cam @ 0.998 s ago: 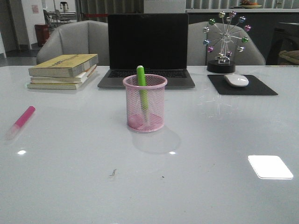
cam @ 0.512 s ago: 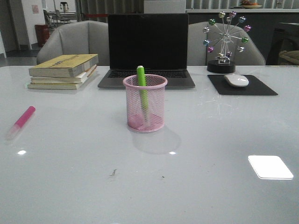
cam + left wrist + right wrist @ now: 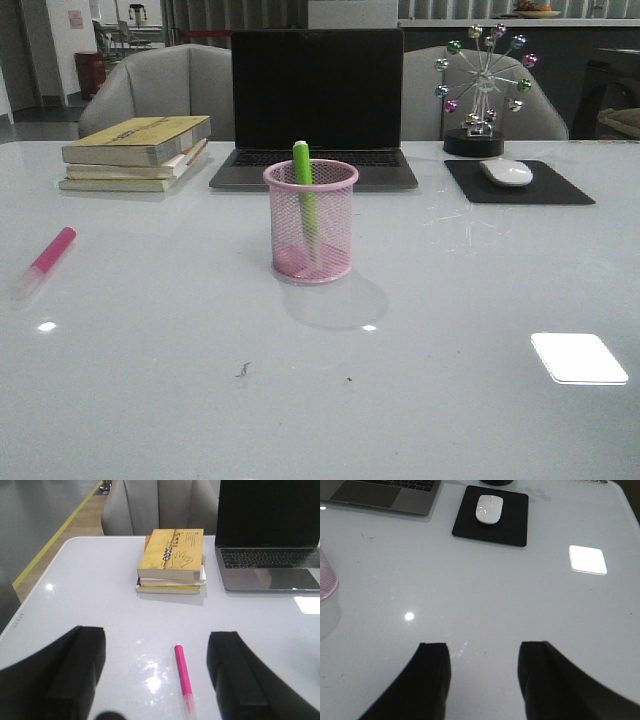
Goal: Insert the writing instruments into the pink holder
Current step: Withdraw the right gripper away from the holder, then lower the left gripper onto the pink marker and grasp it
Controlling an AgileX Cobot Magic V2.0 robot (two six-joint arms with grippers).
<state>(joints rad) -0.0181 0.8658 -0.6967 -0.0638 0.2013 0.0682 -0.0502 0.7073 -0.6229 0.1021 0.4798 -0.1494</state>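
Observation:
The pink wire-mesh holder (image 3: 310, 222) stands mid-table in front of the laptop, with the green highlighter (image 3: 303, 172) upright inside it, its top poking above the rim. The pink highlighter (image 3: 48, 257) lies flat at the table's left, clear cap toward the near edge. My left gripper (image 3: 156, 645) hovers open above that pink highlighter (image 3: 183, 673), which lies on the table between the two black fingers, nearer one of them, touching neither. My right gripper (image 3: 482, 650) is open over bare table, nothing between its fingers; an edge of the holder (image 3: 326, 577) shows at the side. Neither gripper appears in the front view.
A stack of books (image 3: 137, 152) sits back left, a laptop (image 3: 316, 105) behind the holder, a white mouse (image 3: 506, 172) on a black pad (image 3: 520, 185) and a small ferris-wheel ornament (image 3: 482, 90) back right. Chairs stand beyond the table's far edge.

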